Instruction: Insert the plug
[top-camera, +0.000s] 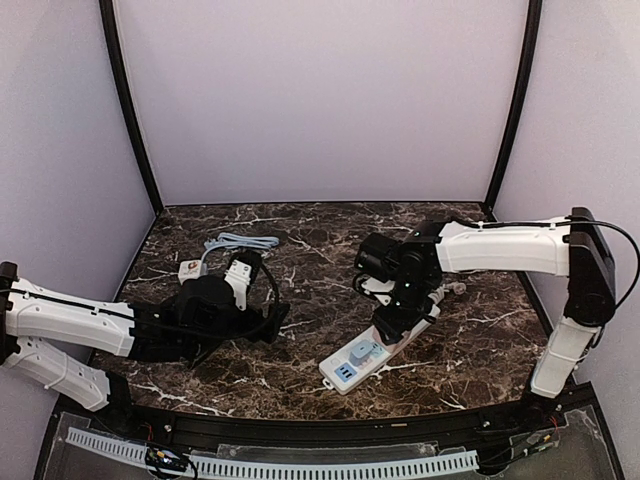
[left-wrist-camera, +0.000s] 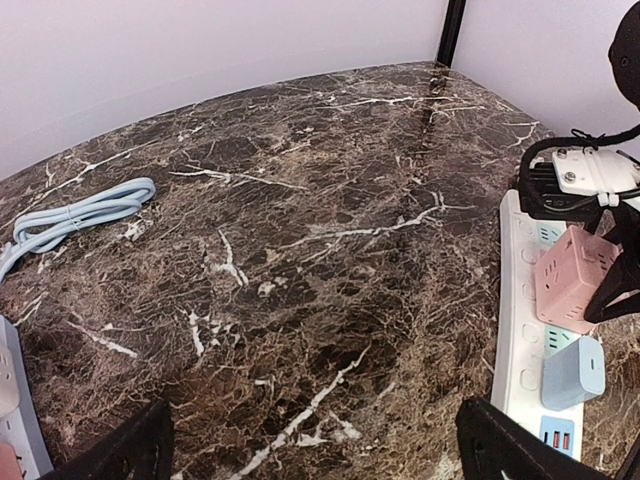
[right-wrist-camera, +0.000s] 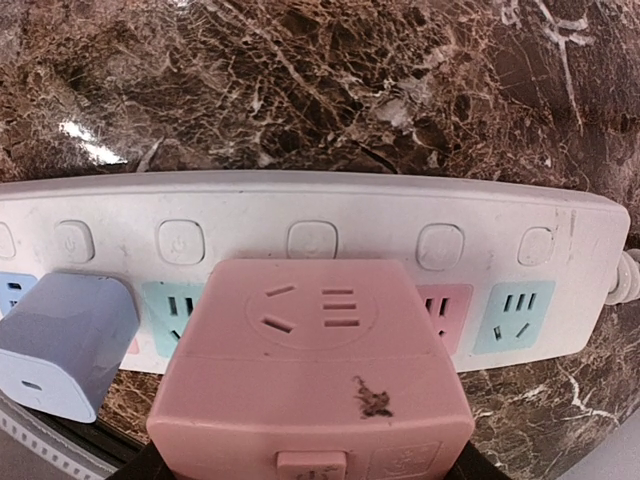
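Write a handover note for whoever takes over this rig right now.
Left claw: open, empty, above the dark marble table.
Right claw: shut on the pink cube-shaped plastic plug, holding it against the long white plastic power strip, beside a blue-grey charger.
Done: plug is at the strip.
To do: seating unclear; press it home, then release.

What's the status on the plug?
Left pincer open, empty. Right pincer shut on pink adapter at the power strip, seating unclear. Blue charger alongside, not blocking.
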